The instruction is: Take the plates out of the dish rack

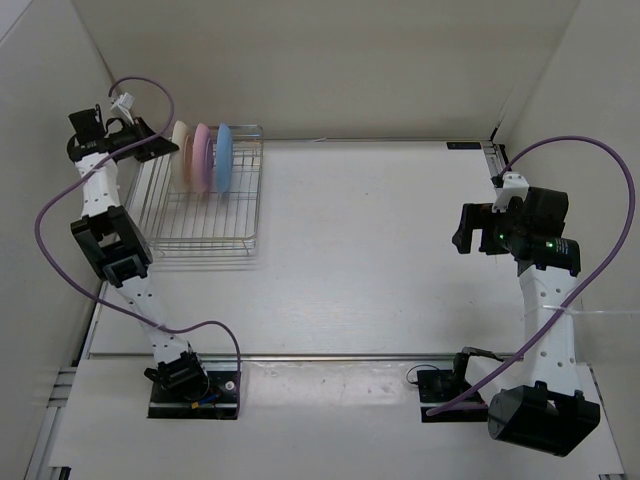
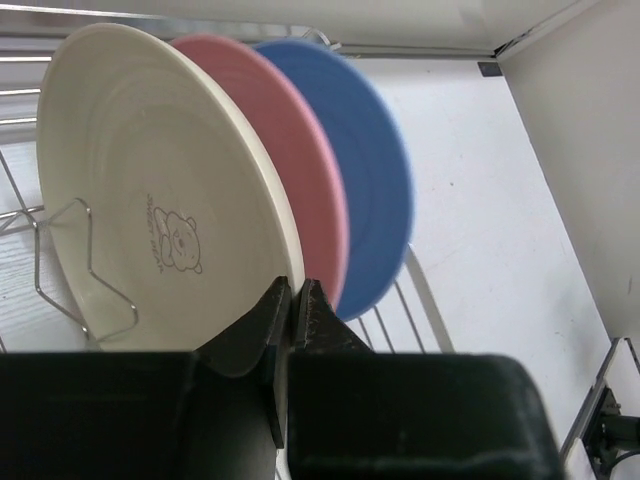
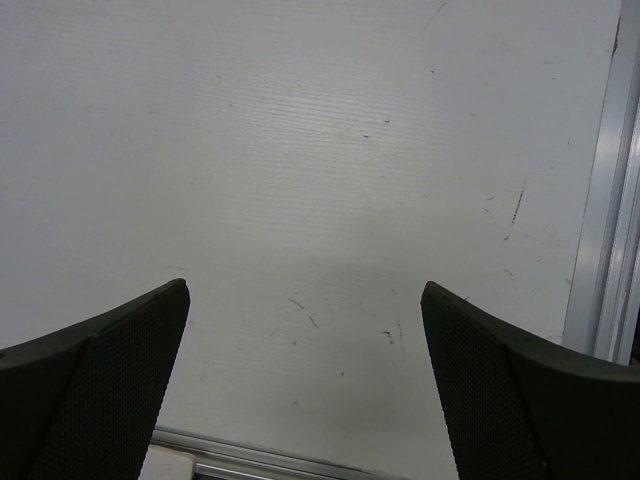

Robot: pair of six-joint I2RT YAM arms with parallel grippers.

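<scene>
Three plates stand on edge in the silver wire dish rack (image 1: 205, 235) at the back left: cream plate (image 1: 180, 152), pink plate (image 1: 202, 157), light blue plate (image 1: 224, 160). In the left wrist view the cream plate (image 2: 150, 180), with a small bear print, is nearest, then the pink plate (image 2: 300, 150) and the blue plate (image 2: 365, 180). My left gripper (image 2: 296, 290) is shut on the cream plate's rim, one finger on each side. It sits at the rack's back left corner (image 1: 160, 148). My right gripper (image 3: 305, 300) is open and empty above bare table at the right (image 1: 470, 232).
White walls enclose the table on the left, back and right. A metal rail (image 3: 600, 200) runs along the right edge. Rack wires (image 2: 60, 260) stand beside the cream plate. The rack's front half holds no plates.
</scene>
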